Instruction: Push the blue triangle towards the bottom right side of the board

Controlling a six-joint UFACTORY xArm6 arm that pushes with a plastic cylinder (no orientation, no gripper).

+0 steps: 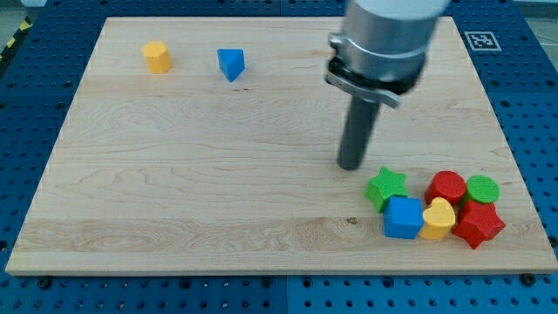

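Note:
The blue triangle (231, 64) lies near the view's top left on the wooden board (200, 174). My tip (350, 165) rests on the board right of centre, far to the right of and below the blue triangle. The tip is just above and left of a green star (385, 187). It touches no block.
A yellow hexagon block (157, 57) lies left of the blue triangle. At the bottom right is a cluster: green star, blue cube (404, 217), yellow heart (438, 218), red cylinder (447, 187), green cylinder (482, 189), red star (478, 223). A marker tag (478, 40) sits off the board's top right corner.

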